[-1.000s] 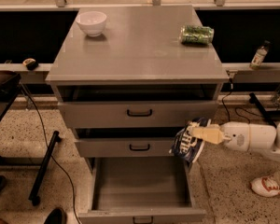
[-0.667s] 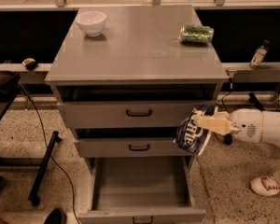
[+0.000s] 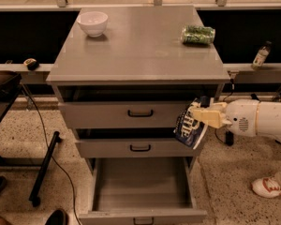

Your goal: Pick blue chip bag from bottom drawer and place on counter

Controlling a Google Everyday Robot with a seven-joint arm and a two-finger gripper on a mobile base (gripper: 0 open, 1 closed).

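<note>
The blue chip bag (image 3: 189,127), dark navy foil with white lettering, hangs in my gripper (image 3: 202,115), which is shut on its upper edge. The gripper reaches in from the right on a white arm and holds the bag in front of the right end of the two upper drawers, below the counter's edge. The bottom drawer (image 3: 141,215) is pulled wide open and its grey inside shows nothing in it. The counter (image 3: 140,46) is the flat grey top of the cabinet.
A white bowl (image 3: 92,23) stands at the counter's back left. A green-patterned shiny can (image 3: 198,34) lies at its back right. The top drawer (image 3: 131,112) and middle drawer (image 3: 138,147) stand slightly out. A small bottle (image 3: 261,55) stands on a ledge at right; a black stand (image 3: 44,168) at left.
My gripper has lifted the blue chip bag upward, from beside the middle drawer to about the level of the top drawer front.
</note>
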